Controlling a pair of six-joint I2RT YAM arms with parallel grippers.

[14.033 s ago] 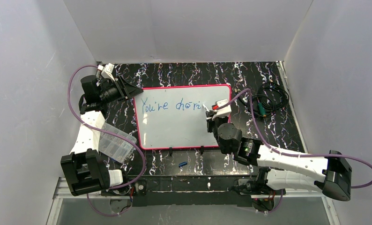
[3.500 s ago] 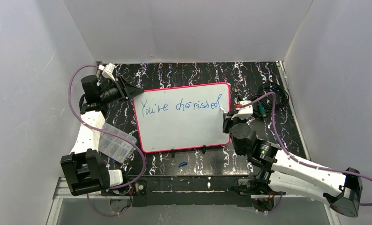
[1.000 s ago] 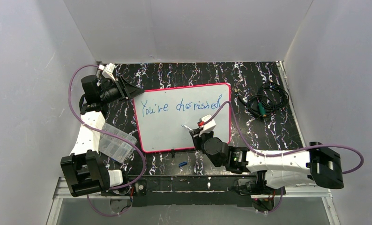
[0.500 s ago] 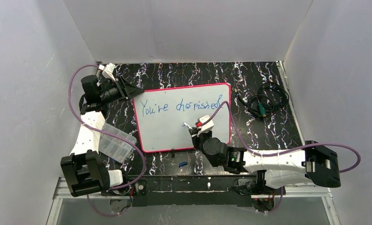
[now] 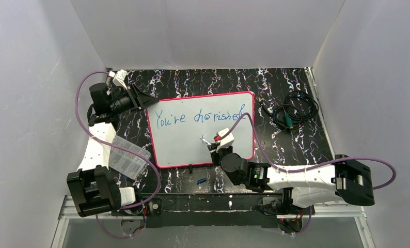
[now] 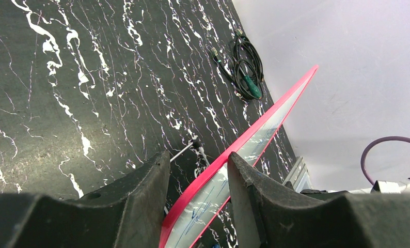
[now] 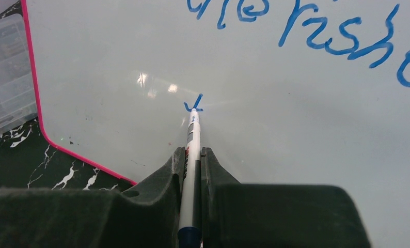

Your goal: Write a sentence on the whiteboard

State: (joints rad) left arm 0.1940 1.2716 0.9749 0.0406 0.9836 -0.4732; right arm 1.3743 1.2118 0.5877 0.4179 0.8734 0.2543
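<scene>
Pinches a marker tightly in the closed right end effector, tip touching the whiteboard at a fresh blue stroke beneath the sentence. Clamps the whiteboard's far-left corner rim with the left end effector, on the tabletop.

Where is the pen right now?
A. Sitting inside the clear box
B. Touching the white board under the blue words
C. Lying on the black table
B: the pen is pinched in the right end effector, and its tip rests on a small blue mark on the whiteboard, below the first line of the sentence.
</scene>
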